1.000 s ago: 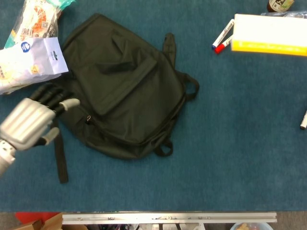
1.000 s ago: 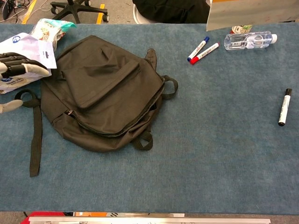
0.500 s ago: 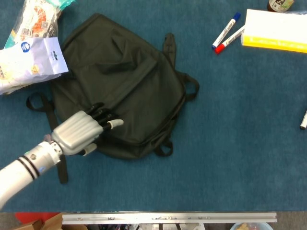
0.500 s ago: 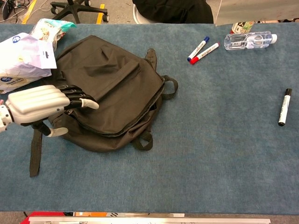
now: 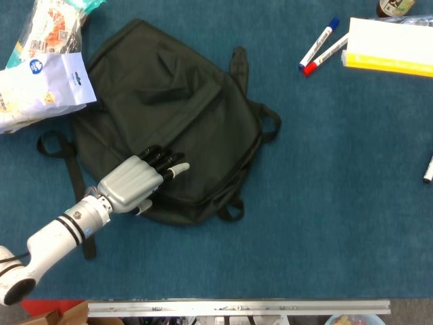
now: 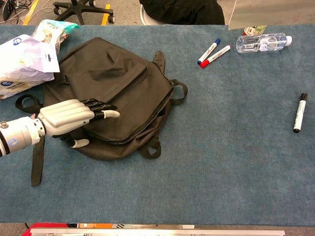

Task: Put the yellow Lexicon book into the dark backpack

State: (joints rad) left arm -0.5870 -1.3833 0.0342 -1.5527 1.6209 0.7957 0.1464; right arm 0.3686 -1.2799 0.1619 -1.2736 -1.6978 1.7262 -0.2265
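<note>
Worktop [image 5: 325, 203] is blue carpet-like cloth, everything but the book sits on it. Landmark: dark backpack [image 5: 176, 101], lying flat, zip line along its lower right edge looks closed or nearly so, can't tell for sure.

Left robot hand [image 5: 135, 183] lies over the backpack's lower left part, fingers stretched out and together, pointing toward the zip seam, holding nothing. Whether it presses the fabric or floats just above: can't tell. Right robot hand: not seen in either view.

Yellow Lexicon book [image 5: 389, 46] is well apart from the backpack, far to its upper right, held up above the worktop, white cover with yellow edge. Chest view shows only a grey slab at the top edge there, so book not confirmed in it.

White snack bags [image 5: 40, 68] touch the backpack's upper left corner. Two markers [image 5: 321, 46] lie between backpack and book, just beside the book. Water bottle [image 6: 261, 42] sits near the markers. Black marker [image 6: 299, 113] is far right of the backpack.

Risks, judged:
- backpack not open, so book can't enter; flat fingers may slip off the zip pull
- limp fabric slides or bunches under the hand, drags straps
- one hand opening without anchoring lifts the whole bag
- book reach could knock markers or bottle
- mouth collapses before the book arrives
</note>
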